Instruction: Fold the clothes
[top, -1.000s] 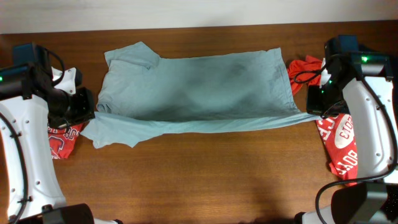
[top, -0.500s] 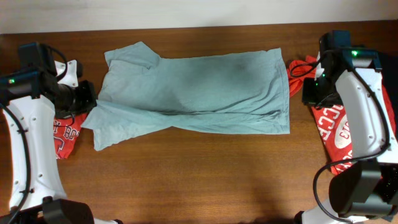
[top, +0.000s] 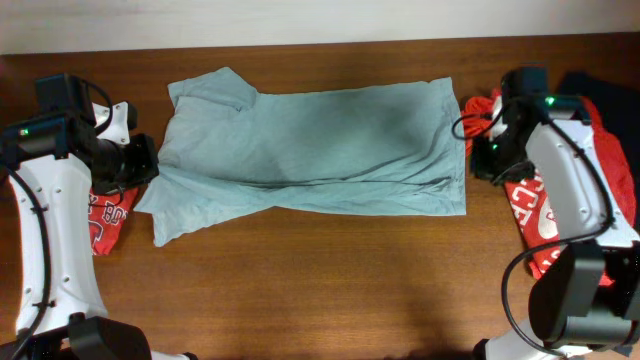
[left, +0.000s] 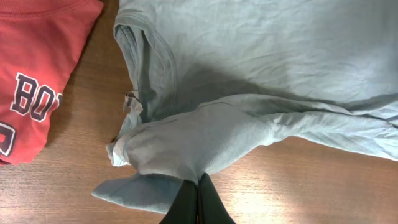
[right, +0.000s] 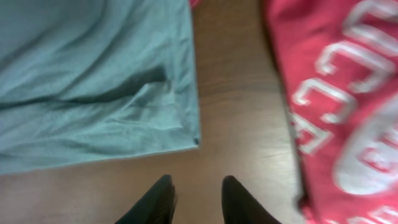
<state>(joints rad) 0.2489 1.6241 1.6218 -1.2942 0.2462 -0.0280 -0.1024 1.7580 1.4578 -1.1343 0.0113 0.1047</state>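
Grey-blue T-shirt (top: 320, 150) lies spread across mid-table, bunched at 8 o'clock where my left gripper (left: 198, 190), fingers together, pinches a fold. My right gripper (right: 198, 193) hangs fingers apart at 3 o'clock, just off the hem corner. Red shirt (right: 348, 93) beside it is blurred, lettering unreadable. The other red shirt (left: 34, 74), at 9 o'clock, is cut off after "BO".
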